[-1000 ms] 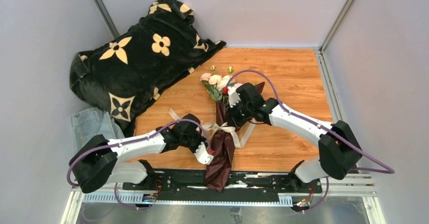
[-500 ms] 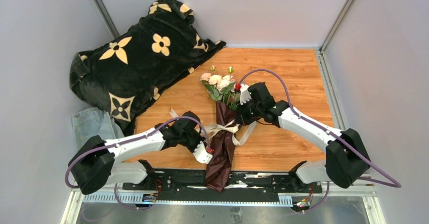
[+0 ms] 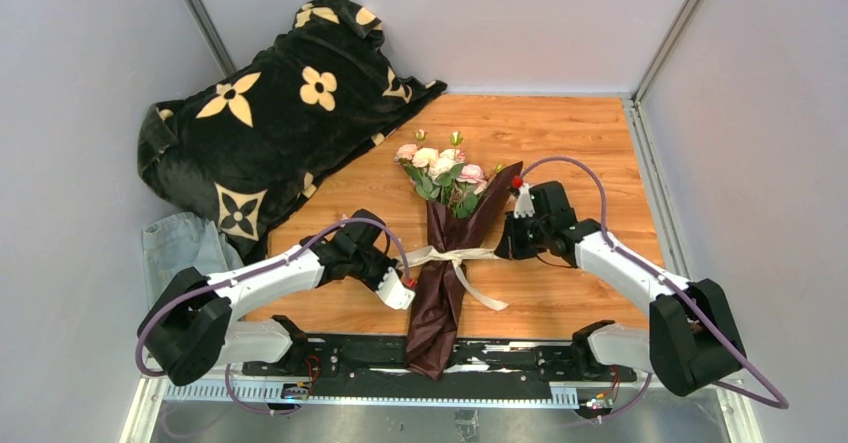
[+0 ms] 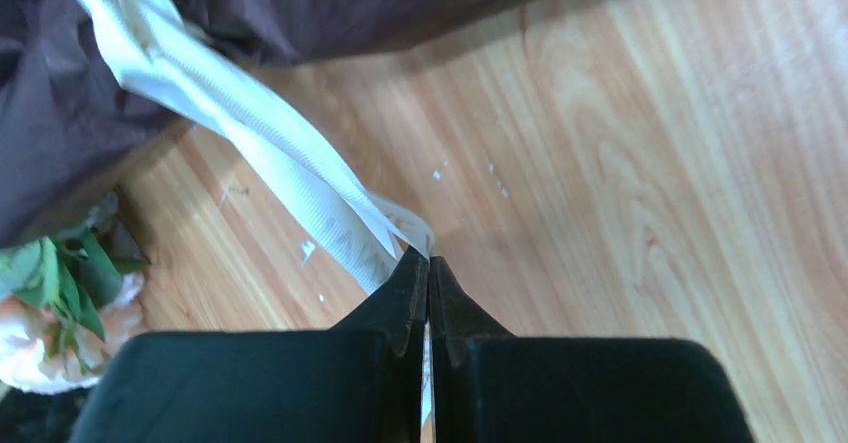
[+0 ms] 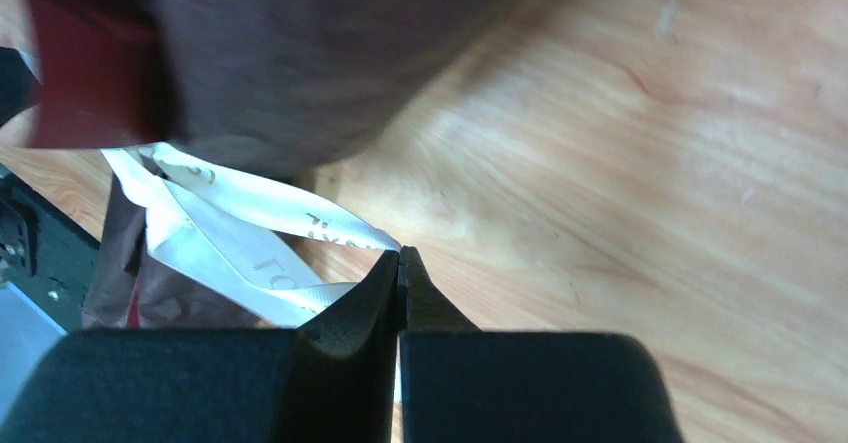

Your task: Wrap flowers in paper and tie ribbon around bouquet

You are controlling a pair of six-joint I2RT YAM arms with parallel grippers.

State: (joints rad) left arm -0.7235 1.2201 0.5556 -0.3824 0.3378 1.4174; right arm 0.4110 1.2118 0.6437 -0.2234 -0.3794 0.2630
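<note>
The bouquet lies along the middle of the wooden table: pink and cream flowers [image 3: 438,168] stick out of the far end of a dark maroon paper [image 3: 440,298] cone. A cream ribbon [image 3: 448,256] crosses its waist in a tight knot, and one loose tail trails to the near right. My left gripper [image 3: 399,262] is shut on the ribbon's left end [image 4: 300,188], with the fingertips [image 4: 429,263] pinching it. To the cone's right, my right gripper [image 3: 503,252] is shut on the ribbon's other end [image 5: 250,253], which runs taut from the paper [image 5: 300,53] into that gripper [image 5: 400,255].
A black flower-patterned blanket [image 3: 270,113] is heaped at the far left. Blue denim cloth [image 3: 180,248] lies by the left arm's base. Two small yellow buds [image 3: 455,138] rest beyond the roses. Grey walls close in on three sides.
My right gripper has pulled away from the bouquet to the right with its ribbon end. The loose loops at the waist have drawn into a tight band. The left gripper has shifted slightly outward.
</note>
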